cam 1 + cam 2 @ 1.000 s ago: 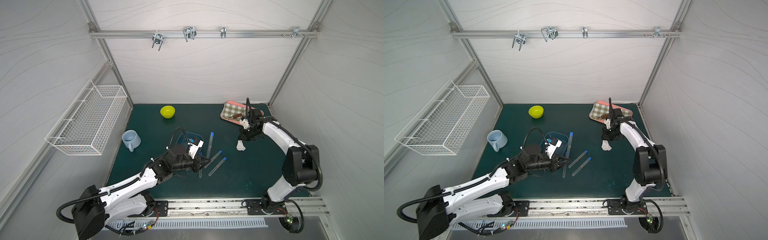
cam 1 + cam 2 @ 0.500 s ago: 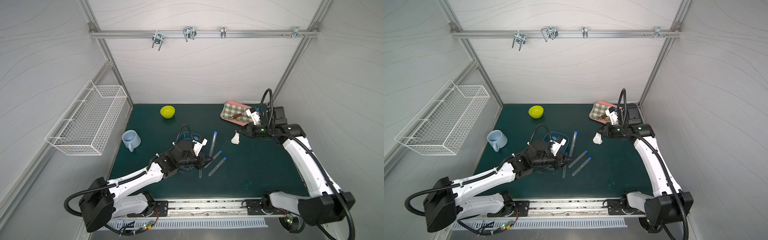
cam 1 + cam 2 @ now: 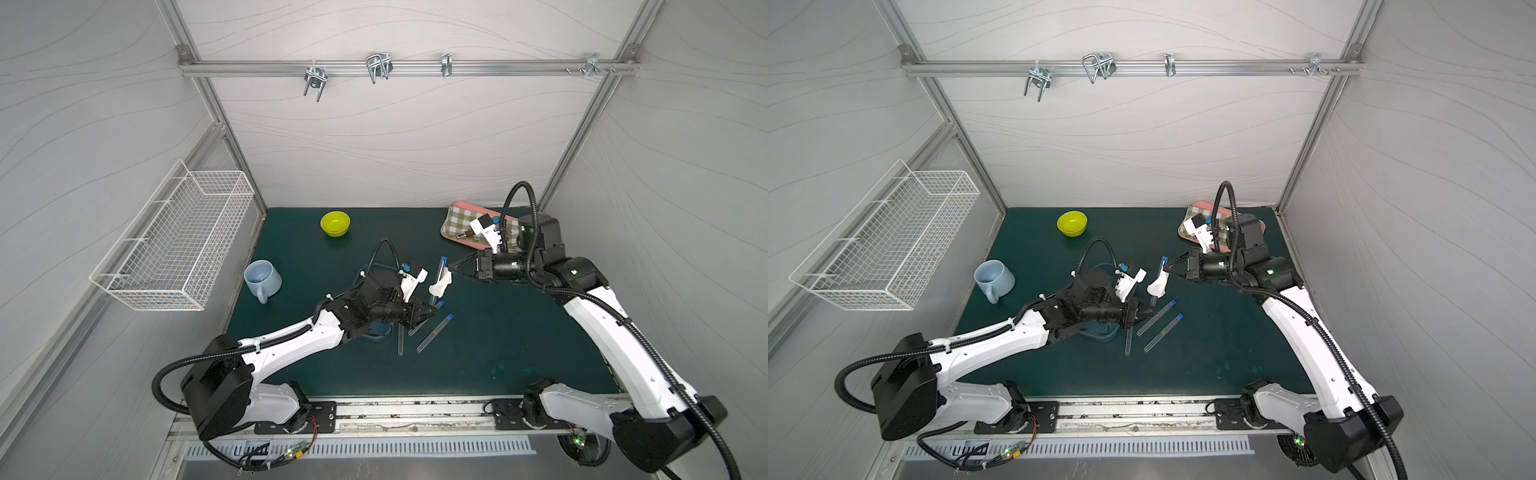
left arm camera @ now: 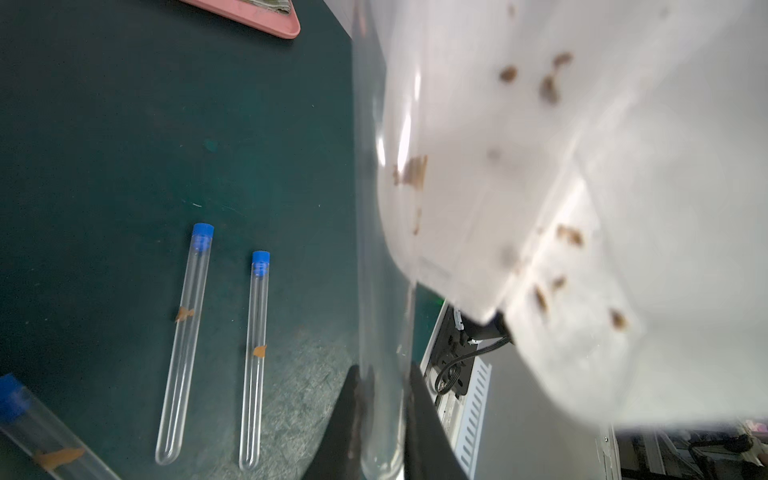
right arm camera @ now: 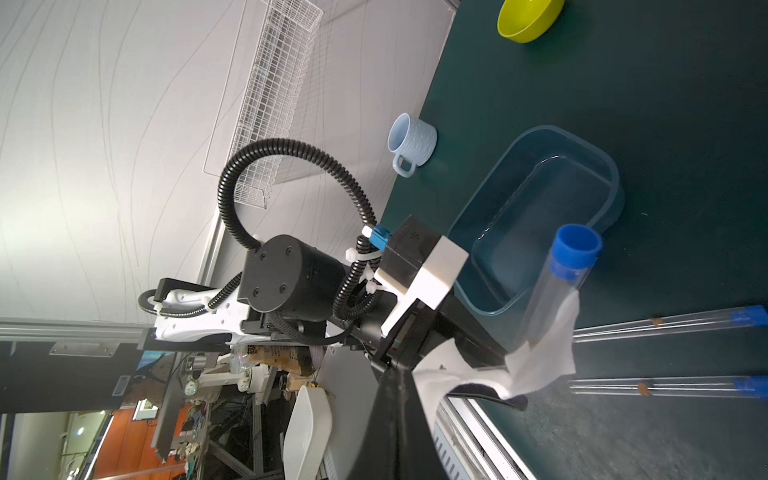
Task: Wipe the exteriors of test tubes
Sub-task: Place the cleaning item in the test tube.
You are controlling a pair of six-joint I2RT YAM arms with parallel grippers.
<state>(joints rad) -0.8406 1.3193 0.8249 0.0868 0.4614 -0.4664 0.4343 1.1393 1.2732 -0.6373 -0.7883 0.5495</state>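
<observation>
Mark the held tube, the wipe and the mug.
held tube [image 5: 552, 295]: right wrist view, clear wall below the blue cap.
wipe [image 3: 440, 284]: in a top view, middle of the white wad.
mug [image 3: 261, 296]: in a top view, on its handle.

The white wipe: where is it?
In both top views the white wipe hangs centrally from the right gripper, against the test tube that the left gripper holds.

The right jaws have swung away from the tray [image 3: 456, 220], bringing their wipe [image 3: 440, 285] against the held test tube [image 3: 441, 267]
</observation>
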